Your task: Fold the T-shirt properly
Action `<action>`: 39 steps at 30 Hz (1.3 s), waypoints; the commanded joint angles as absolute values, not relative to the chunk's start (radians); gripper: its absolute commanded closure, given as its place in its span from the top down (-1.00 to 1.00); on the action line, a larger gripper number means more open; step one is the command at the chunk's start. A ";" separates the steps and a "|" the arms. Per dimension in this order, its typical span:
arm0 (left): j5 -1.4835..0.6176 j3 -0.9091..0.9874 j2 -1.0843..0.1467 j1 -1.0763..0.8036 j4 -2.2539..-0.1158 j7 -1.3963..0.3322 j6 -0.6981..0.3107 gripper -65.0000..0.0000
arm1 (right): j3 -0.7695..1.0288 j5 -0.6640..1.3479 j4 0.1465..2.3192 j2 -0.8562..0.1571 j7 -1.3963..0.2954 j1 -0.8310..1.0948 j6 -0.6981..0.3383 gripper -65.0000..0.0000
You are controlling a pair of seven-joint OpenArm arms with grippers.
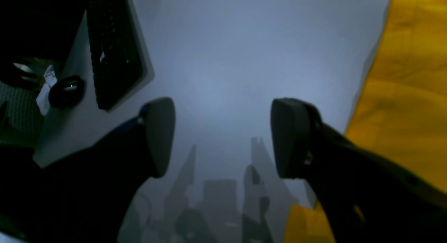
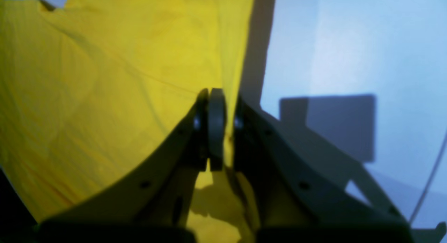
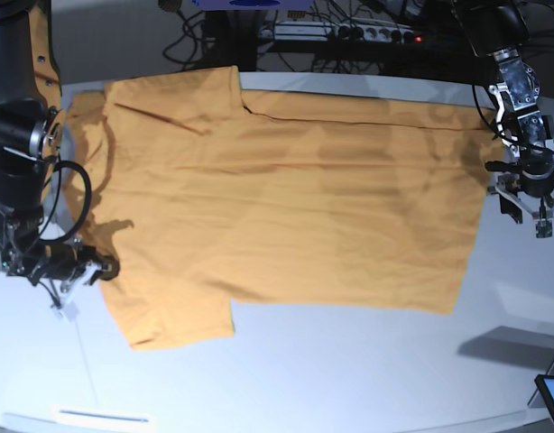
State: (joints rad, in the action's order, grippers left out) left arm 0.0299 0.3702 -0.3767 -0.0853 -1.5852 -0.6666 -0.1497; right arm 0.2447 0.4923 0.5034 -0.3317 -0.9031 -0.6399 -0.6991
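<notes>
**Shirt spread flat; right jaws pinched on its edge, left jaws wide over bare table**

Surface: pale grey-white table [image 3: 349, 370], smooth, evenly lit. Behind its far edge sits a dark clutter of cables and a power strip [image 3: 349, 32]. A tablet corner [image 3: 552, 397] shows at the near right of the base view.

The T-shirt [image 3: 286, 216], orange-yellow, lies spread across the middle of the table, long axis running side to side. Hem end toward the base view's right; sleeves at the left, one toward the far edge, one toward the near edge. Cloth mostly flat with shallow creases.

Right gripper [image 2: 213, 127]: jaws pressed together, a fold of the shirt's edge caught between the pads, at the sleeve end on the base view's left. Cloth rises toward the jaws there.

Left gripper [image 1: 223, 138]: jaws stand wide apart, nothing between them, over bare table just beside the shirt's hem edge.

Open room: a broad band of bare table along the near side, a narrower strip past the hem. The far sleeve lies close to the far edge.
</notes>
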 commanded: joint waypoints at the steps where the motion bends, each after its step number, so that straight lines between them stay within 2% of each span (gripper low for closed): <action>1: 0.038 0.375 -0.398 -0.071 -1.600 -0.650 -0.139 0.31 | 0.245 0.473 0.509 -0.340 -0.931 -0.659 -0.698 -1.00; 7: 0.030 0.374 -0.397 -0.064 -1.598 -0.651 -0.139 0.31 | 0.245 0.473 0.509 -0.338 -0.931 -0.659 -0.698 -0.99; 14: -0.208 0.374 -0.443 0.045 -1.449 -0.725 -0.142 0.32 | 0.245 0.473 0.509 -0.338 -0.931 -0.657 -0.698 -0.99; 18: -0.305 0.374 -0.461 0.130 -1.359 -0.759 -0.206 0.38 | 0.245 0.473 0.510 -0.338 -0.929 -0.645 -0.698 -0.99; 22: -0.325 0.375 -0.469 0.193 -1.303 -0.765 -0.245 0.48 | 0.245 0.473 0.510 -0.340 -0.929 -0.644 -0.698 -0.99; 25: -0.325 0.374 -0.481 0.265 -1.233 -0.765 -0.289 0.48 | 0.245 0.473 0.510 -0.340 -0.926 -0.641 -0.698 -0.99; 30: -0.325 0.374 -0.492 0.444 -0.992 -0.788 -0.395 0.48 | 0.245 0.473 0.512 -0.340 -0.923 -0.639 -0.698 -0.99; 39: -0.325 0.315 -0.501 0.682 -0.680 -0.786 -0.486 0.48 | 0.245 0.473 0.512 -0.340 -0.923 -0.639 -0.698 -0.99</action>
